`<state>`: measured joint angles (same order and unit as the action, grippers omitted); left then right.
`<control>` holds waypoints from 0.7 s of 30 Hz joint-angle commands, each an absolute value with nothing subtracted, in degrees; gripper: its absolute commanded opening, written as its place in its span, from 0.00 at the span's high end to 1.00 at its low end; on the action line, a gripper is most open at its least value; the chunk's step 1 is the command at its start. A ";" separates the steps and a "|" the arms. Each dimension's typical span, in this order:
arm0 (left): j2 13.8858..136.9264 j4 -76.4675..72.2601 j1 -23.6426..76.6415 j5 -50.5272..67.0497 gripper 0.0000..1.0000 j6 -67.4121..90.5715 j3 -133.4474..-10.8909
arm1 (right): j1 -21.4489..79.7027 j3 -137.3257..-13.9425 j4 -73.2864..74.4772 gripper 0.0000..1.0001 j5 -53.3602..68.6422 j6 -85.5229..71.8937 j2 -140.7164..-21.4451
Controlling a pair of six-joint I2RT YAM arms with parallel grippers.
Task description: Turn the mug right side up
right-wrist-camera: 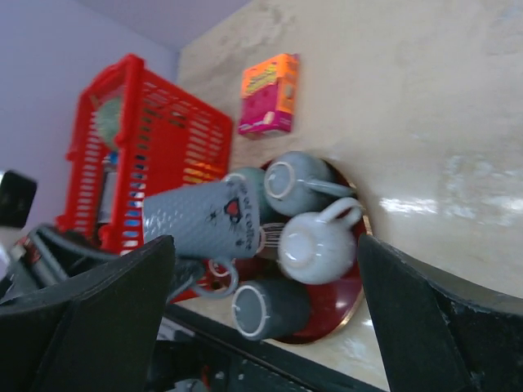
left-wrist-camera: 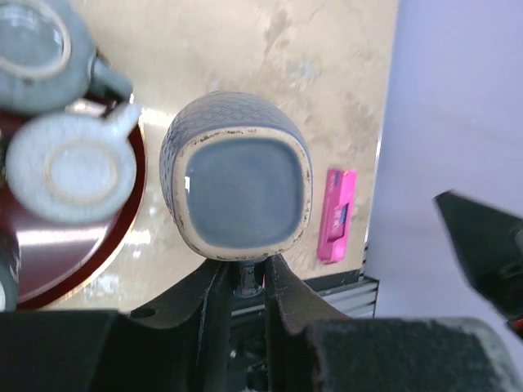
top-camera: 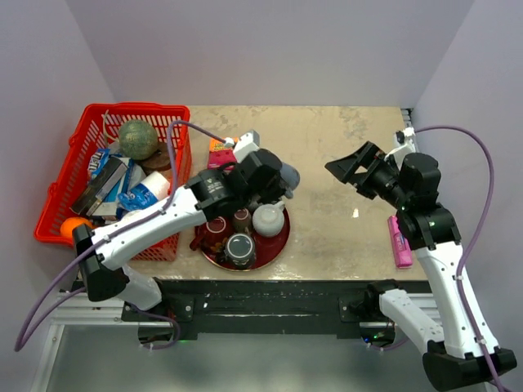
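Left gripper (left-wrist-camera: 243,273) clamped on grey-blue textured ceramic mug (left-wrist-camera: 243,192), apparently by handle. Mug held sideways beside round red tray (top-camera: 274,245). Righting and set-down remain. Right gripper (top-camera: 353,167) wide open, empty.

Robot laboratory, most likely a bench cell set up for manipulation trials.

Grounds:
- plain lilac wall panels (top-camera: 270,49) closing in three sides of a beige marbled desk (top-camera: 343,212)
- two white-and-black jointed arms, left arm (top-camera: 155,224) and right arm (top-camera: 445,261), bolted to a black rail (top-camera: 270,298) at the near edge
- purple cables (top-camera: 482,163) looping off each arm
- mixed practice props: red plastic basket (top-camera: 135,110) crammed with packets and a greenish ball (top-camera: 137,139), round dark-red tray (top-camera: 274,253) of small cups, orange-and-pink carton (top-camera: 219,147), flat pink item (top-camera: 400,242), kind not legible
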<state>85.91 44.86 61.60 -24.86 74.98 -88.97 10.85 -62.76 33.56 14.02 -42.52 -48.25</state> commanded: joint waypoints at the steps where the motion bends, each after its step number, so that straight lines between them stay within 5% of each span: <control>1: 80.16 31.30 55.13 -18.20 1.00 63.47 -88.07 | 11.07 -58.54 15.94 0.05 26.79 -51.84 -46.41; 4: 79.37 28.04 51.87 -13.63 1.00 61.44 -87.98 | 11.51 -52.49 1.65 0.07 33.21 -62.28 -44.57; 12: 76.65 13.12 47.29 -3.00 1.00 61.17 -84.39 | 20.99 -45.62 -15.88 0.07 27.09 -68.55 -45.79; 21: 74.80 -3.07 46.67 6.50 1.00 65.74 -79.46 | 24.70 -45.62 -24.44 0.16 26.02 -70.31 -49.66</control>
